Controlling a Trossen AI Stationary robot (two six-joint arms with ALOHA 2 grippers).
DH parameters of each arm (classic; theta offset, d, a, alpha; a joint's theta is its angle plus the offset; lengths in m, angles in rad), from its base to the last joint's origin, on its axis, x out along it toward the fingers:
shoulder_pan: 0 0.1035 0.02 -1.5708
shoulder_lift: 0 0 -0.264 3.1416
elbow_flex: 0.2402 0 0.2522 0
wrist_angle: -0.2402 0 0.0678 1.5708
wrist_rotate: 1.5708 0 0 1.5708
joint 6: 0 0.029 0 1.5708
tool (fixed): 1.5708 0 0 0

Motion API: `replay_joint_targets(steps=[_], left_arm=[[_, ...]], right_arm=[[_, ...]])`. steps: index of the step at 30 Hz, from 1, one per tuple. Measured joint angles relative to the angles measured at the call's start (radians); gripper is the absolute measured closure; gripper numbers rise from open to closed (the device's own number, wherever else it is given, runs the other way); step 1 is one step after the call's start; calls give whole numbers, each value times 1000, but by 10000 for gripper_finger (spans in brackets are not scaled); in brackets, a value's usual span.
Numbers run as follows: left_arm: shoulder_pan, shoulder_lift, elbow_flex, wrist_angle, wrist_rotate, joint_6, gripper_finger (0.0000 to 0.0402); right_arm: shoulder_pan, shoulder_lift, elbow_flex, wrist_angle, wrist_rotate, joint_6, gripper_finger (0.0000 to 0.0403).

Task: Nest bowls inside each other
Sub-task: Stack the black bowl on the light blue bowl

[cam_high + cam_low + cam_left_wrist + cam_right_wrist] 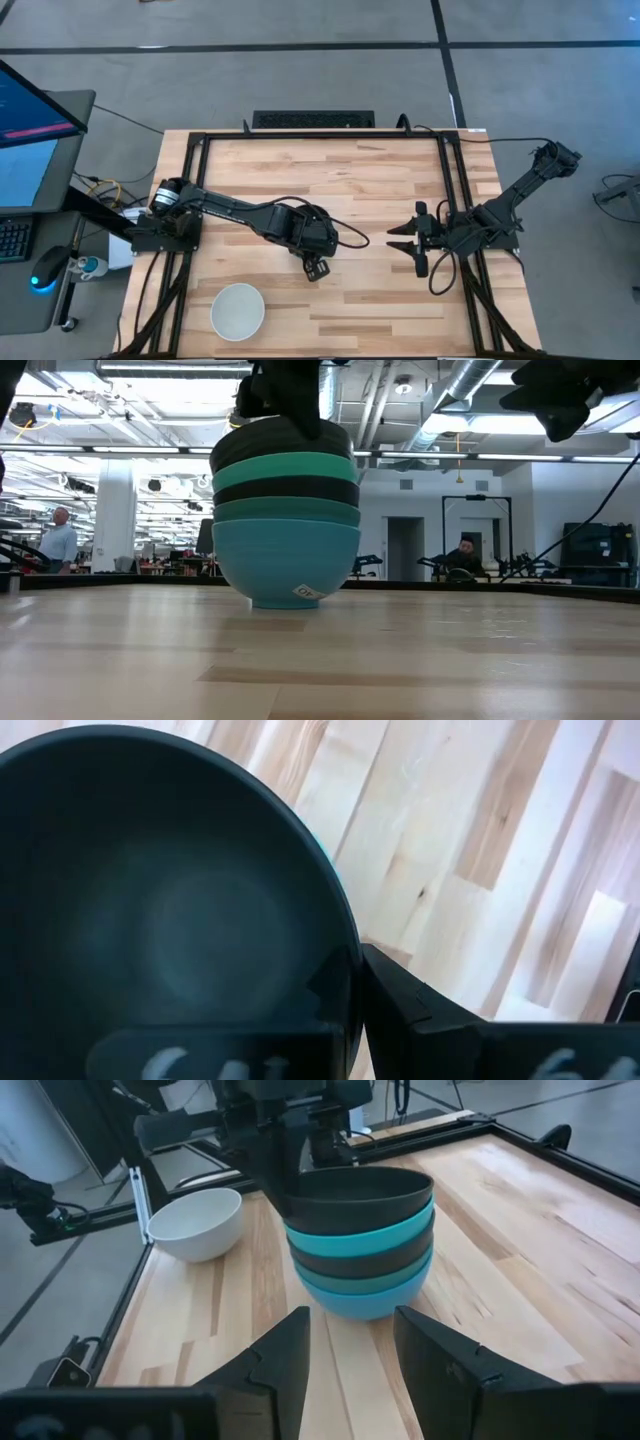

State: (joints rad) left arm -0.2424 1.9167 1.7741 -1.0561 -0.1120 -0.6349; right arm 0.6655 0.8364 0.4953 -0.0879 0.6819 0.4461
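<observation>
the left tool (290, 1180) pinches the rim of the top black bowl (360, 1192) on the five-bowl stack (286, 520). the white bowl (238, 310) sits apart on the worktop (380, 180), nearer the front edge than that tool. the right tool (350, 1345) hangs open, facing the stack.

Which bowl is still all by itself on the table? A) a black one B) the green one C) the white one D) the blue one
C: the white bowl sits alone near the table's edge, apart from the stack of bowls, whose top black bowl the left gripper is holding by the rim.
</observation>
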Motion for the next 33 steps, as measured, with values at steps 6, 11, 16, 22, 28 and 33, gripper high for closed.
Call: replay_joint_targets(steps=[6,11,16,22,28,33], left_arm=[[0,18,0,-35,-4,13,401],[-4,60,5,-32,11,49,401],[-4,71,42,-74,-14,76,391],[8,73,105,-113,-24,100,348],[26,72,131,-150,-5,101,306],[34,72,177,-195,53,98,289]], right_arm=[[0,0,0,1,0,0,233],[0,0,1,15,0,0,233],[-4,1,1,21,0,0,233],[-30,1,1,22,0,0,233],[-33,1,1,22,-4,0,233],[-29,2,1,72,-33,0,233]])
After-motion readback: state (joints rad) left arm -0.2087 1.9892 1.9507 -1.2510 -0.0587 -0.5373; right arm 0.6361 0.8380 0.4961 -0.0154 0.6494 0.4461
